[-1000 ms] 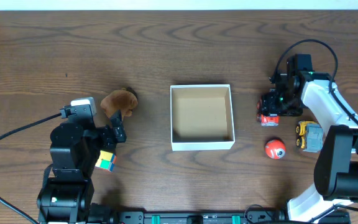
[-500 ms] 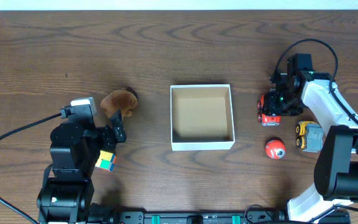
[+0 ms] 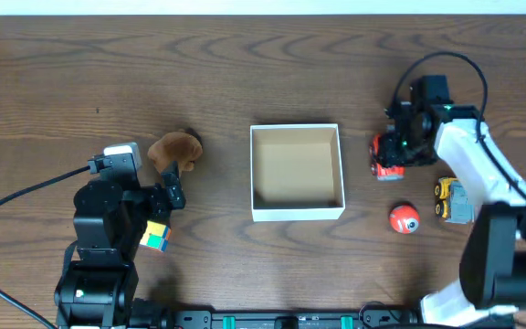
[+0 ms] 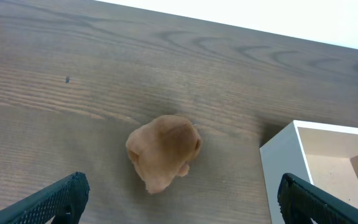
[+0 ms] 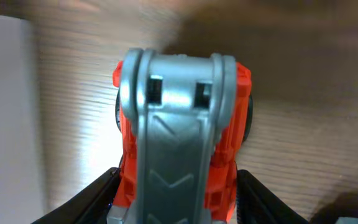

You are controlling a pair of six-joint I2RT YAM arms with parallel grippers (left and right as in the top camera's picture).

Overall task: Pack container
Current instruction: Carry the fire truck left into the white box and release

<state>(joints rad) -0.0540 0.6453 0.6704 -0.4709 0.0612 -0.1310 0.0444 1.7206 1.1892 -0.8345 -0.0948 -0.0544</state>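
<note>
The right gripper [image 5: 179, 208] is clamped on the red toy car [image 5: 182, 112] beside the container [image 3: 297, 213]. The left gripper [image 4: 179, 202] sits with its jaws apart near a brown plush toy [image 4: 165, 149].

Brown wood desk [image 3: 245, 82], wavy grain. White strip [image 3: 263, 6] along far edge. Tiny dark speck [image 3: 98, 111] far left. Black cable [image 3: 26, 190] crossing desk, near left.
</note>
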